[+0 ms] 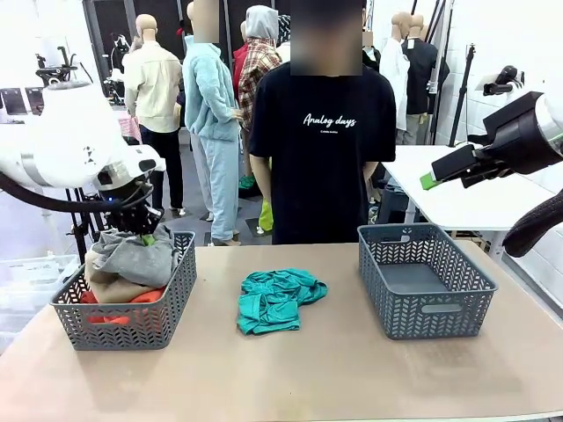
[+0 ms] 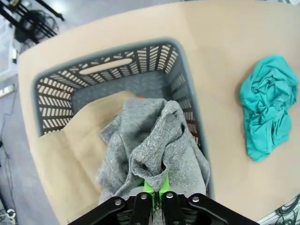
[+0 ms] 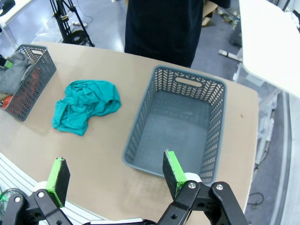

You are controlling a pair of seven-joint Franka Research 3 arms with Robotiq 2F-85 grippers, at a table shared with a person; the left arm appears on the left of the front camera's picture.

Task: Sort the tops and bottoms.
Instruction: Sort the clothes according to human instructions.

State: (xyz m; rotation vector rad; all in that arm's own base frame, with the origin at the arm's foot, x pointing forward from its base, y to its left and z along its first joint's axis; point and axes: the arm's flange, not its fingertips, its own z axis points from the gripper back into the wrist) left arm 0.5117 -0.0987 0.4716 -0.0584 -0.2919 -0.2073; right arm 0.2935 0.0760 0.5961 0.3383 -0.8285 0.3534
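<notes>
teal T-shirt [image 1: 277, 299], heathered grey T-shirt [image 2: 154, 140], tan T-shirt [image 2: 79, 140], orange-red T-shirt [image 1: 148, 297], grey chevron-lattice baskets [image 1: 427, 321], beige table [image 1: 308, 378]

At the bottom of the frame the right gripper [image 3: 115, 171] hangs with its jaws spread wide over the tan table [image 3: 108, 173]. An empty grey basket [image 3: 140, 140] sits at centre. Left of it, apart, lies the crumpled teal T-shirt [image 3: 84, 105]. A second basket [image 3: 33, 79] at upper left holds a grey top [image 3: 11, 72]. A person [image 3: 161, 28] in black stands at top.
</notes>
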